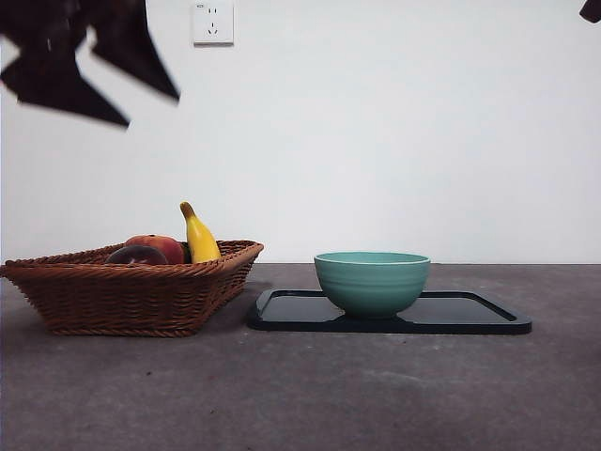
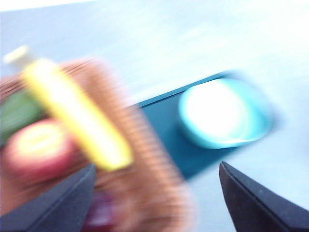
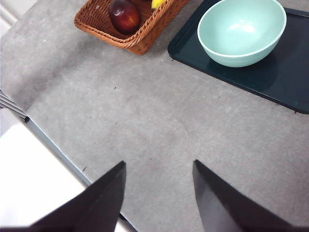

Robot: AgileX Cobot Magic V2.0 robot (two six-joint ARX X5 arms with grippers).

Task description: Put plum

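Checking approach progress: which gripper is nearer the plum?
Left. The left gripper, jaws open, is above the basket holding the plum. The right gripper hangs open over bare table, well away from the basket.

The basket [image 1: 141, 291] is showing a brown woven weave, and in it are lying a dark maroon plum [image 1: 136, 255], a red-orange fruit [image 1: 161, 245] with a yellow patch, a yellow banana [image 1: 200, 239] with a brownish tip, and something green [image 2: 17, 113]. The bowl [image 1: 372, 281] is showing pale teal with faint ridged bands, sitting on a dark blue-black tray [image 1: 470, 317]. The table [image 1: 310, 395] is showing mottled grey beneath a white wall [image 1: 394, 122], and both grippers' jaws are showing black.
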